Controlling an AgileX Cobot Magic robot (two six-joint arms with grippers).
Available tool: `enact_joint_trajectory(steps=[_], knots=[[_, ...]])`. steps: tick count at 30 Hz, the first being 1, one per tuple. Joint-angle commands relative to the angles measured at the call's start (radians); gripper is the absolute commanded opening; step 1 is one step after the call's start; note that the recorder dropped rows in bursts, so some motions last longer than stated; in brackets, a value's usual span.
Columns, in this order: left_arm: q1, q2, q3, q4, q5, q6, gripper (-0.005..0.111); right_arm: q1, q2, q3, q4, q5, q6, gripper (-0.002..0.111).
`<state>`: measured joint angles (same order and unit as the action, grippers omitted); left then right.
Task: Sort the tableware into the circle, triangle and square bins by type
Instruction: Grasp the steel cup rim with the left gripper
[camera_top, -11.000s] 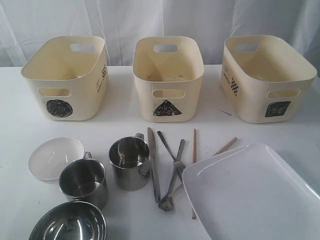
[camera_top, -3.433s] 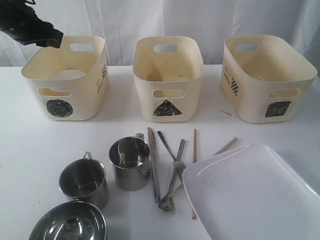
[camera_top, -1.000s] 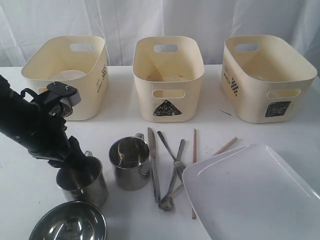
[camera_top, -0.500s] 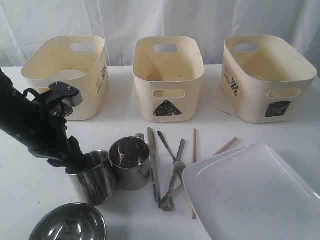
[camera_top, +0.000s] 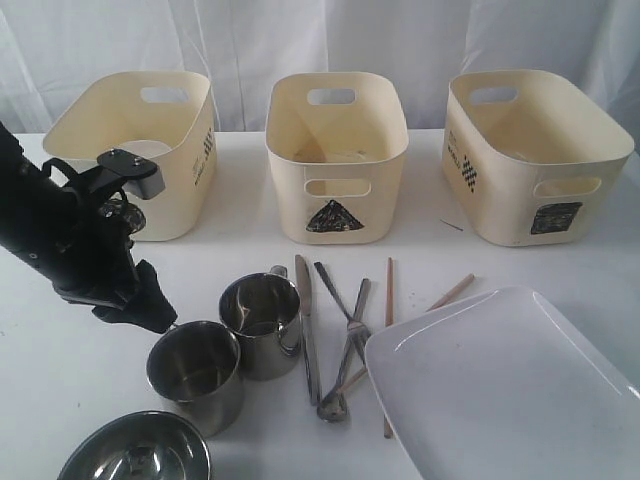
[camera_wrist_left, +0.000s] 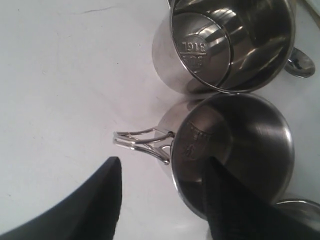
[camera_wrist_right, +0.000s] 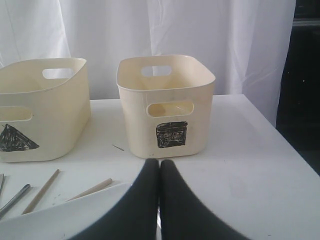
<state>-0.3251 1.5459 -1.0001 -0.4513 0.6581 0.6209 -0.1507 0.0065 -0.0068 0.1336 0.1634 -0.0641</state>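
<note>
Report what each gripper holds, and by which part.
Nothing is gripped. The left gripper stands open, fingers near the front steel mug at its handle, both clear; the right gripper is shut, empty.

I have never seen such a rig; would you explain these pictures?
This robot has two arms. The wide picture comes from a camera off the arms; the other two from cameras on the wrists. On the table stand the circle bin, holding a white bowl, the triangle bin and the square bin; before them lie a mug, a nearer mug, a steel bowl, cutlery, chopsticks and a plate. The left end effector is open, both fingers clear of the nearer mug. The right end effector is shut, holding nothing.
</note>
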Motion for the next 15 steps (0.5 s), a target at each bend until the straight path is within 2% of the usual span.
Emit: enact_joint_trajectory(steps=[1, 15], knots=[[-0.006, -0.01, -0.005, -0.003, 0.061, -0.02, 0.054, 0.002, -0.007, 0.007, -0.003, -0.007, -0.007, 0.0], [-0.008, -0.008, -0.005, -0.012, 0.096, -0.06, 0.054, 0.002, -0.007, 0.007, -0.003, -0.007, -0.007, 0.0]])
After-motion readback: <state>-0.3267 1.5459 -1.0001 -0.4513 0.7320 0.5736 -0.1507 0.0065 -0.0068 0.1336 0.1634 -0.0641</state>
